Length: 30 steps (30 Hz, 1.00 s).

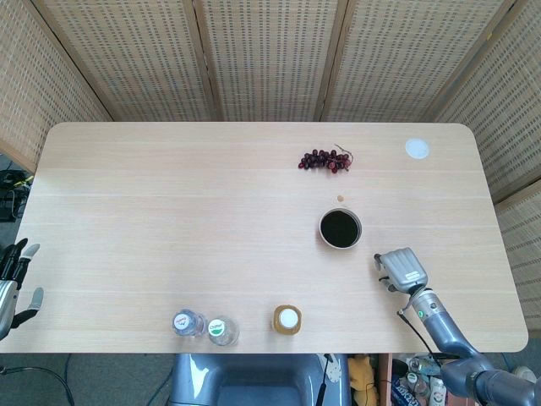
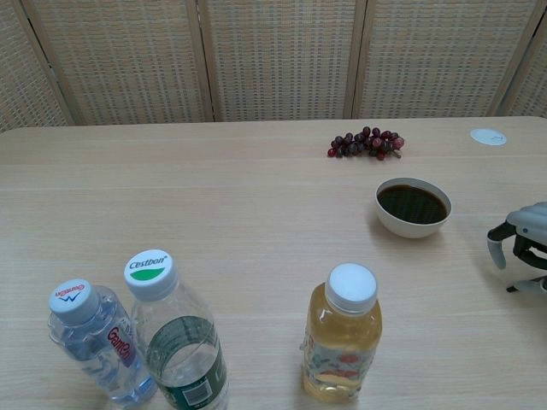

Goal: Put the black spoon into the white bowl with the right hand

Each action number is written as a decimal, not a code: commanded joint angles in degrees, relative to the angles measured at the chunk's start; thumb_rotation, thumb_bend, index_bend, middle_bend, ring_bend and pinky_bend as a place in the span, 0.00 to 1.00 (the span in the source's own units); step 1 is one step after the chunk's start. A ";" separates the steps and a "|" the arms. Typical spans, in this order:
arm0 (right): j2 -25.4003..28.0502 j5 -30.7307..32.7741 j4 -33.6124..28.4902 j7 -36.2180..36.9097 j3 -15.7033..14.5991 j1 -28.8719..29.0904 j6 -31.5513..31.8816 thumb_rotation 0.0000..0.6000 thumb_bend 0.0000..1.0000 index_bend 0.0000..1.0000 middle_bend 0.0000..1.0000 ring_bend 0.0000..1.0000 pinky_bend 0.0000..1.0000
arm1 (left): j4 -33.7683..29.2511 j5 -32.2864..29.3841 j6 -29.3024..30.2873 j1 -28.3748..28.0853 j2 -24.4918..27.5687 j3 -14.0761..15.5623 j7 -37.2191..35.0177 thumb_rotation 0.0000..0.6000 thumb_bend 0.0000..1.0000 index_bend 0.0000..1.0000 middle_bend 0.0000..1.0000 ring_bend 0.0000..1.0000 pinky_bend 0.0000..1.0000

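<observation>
The white bowl (image 1: 340,228) (image 2: 413,206), dark inside, stands right of the table's middle. My right hand (image 1: 401,269) (image 2: 523,239) hovers low over the table, to the bowl's right and nearer the front edge. Its fingers curl downward, and the thumb is apart from the others. Under it, a slim dark end that looks like the black spoon (image 2: 514,287) lies on the table. Most of the spoon is cut off by the frame edge, and the head view hides it under the hand. My left hand (image 1: 13,279) hangs off the table's left edge with its fingers spread, holding nothing.
A bunch of dark grapes (image 1: 325,160) (image 2: 366,143) lies beyond the bowl. A white disc (image 1: 417,149) sits at the far right corner. Two water bottles (image 2: 94,337) (image 2: 175,333) and a yellow drink bottle (image 2: 344,337) stand along the front edge.
</observation>
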 commanded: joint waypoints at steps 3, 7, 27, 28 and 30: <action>-0.66 -0.77 1.36 0.70 -0.48 -0.20 0.06 1.00 0.46 0.51 0.92 0.96 1.00 | -0.56 0.08 0.21 0.12 0.22 0.06 0.49 1.00 0.48 0.03 0.00 0.00 0.00; -1.20 -1.35 2.49 1.45 -0.71 -0.31 0.05 1.00 0.47 0.51 0.92 0.96 1.00 | -0.95 0.11 0.23 0.14 0.32 0.09 0.90 1.00 0.48 0.03 0.00 0.00 0.00; -2.65 -2.13 5.88 3.12 -0.93 -0.69 -0.91 1.00 0.48 0.51 0.93 0.96 1.00 | -1.33 0.02 0.20 0.28 0.38 0.17 1.36 1.00 0.48 0.03 0.00 0.00 0.00; -2.68 -2.15 5.97 3.16 -0.94 -0.70 -0.95 1.00 0.48 0.51 0.93 0.96 1.00 | -1.33 0.03 0.21 0.29 0.38 0.17 1.37 1.00 0.48 0.03 0.00 0.00 0.00; -2.78 -2.20 6.23 3.30 -0.97 -0.75 -1.03 1.00 0.48 0.51 0.93 0.96 1.00 | -1.35 0.01 0.19 0.29 0.37 0.17 1.36 1.00 0.48 0.03 0.00 0.00 0.00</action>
